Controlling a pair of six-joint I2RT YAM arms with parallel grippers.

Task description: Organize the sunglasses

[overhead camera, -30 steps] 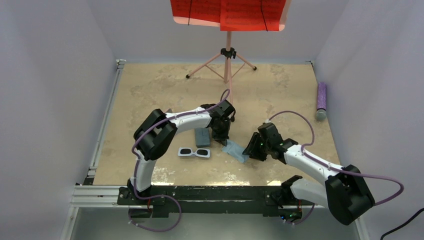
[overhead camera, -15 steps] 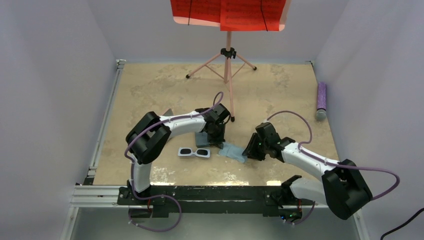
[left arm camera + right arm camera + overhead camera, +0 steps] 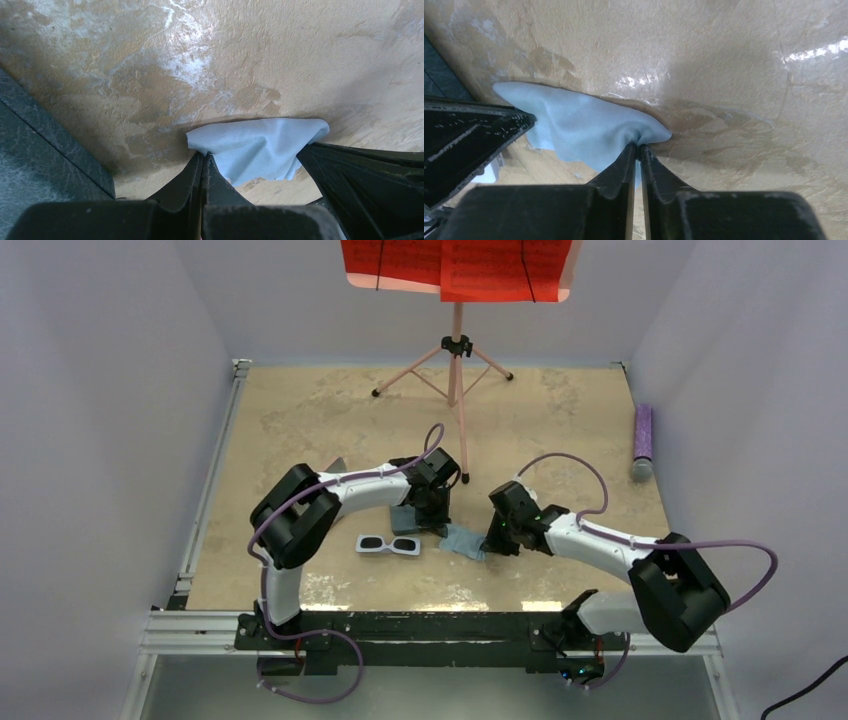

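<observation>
1. The chunky white-framed sunglasses [image 3: 388, 544] have a thick pale frame around two dark oval lenses. Both lenses show plainly to the overhead camera.
2. The pair lies on the table left of centre, towards the near edge, and neither gripper touches it. It sits just in front of a grey-blue rectangular case [image 3: 404, 519] and to the left of a crumpled light blue cloth [image 3: 463, 540], apart from the cloth.
3. The left gripper [image 3: 204, 159] has its jaws pressed together, pinching one corner of the cloth. The right gripper [image 3: 638, 148] nips the opposite corner the same way, so the cloth spans the gap between them.
4. The tan, mottled stone-look table top [image 3: 300, 420] shows glossy highlights in both wrist views. Plain pale walls close it in on three sides.
5. A pink tripod music stand [image 3: 456, 360] at the back carries a red-orange sheet [image 3: 455, 265]. A purple cylinder [image 3: 642, 438] lies by the right wall.
6. The left wrist covers the far end of the case, and the picture's top edge cuts off the sheet. The cloth's middle rests on the table. The left wrist view has a dark textured slab along its left side that cannot be identified. A pale shape in the lower left corner of the right wrist view is too cropped to name.
</observation>
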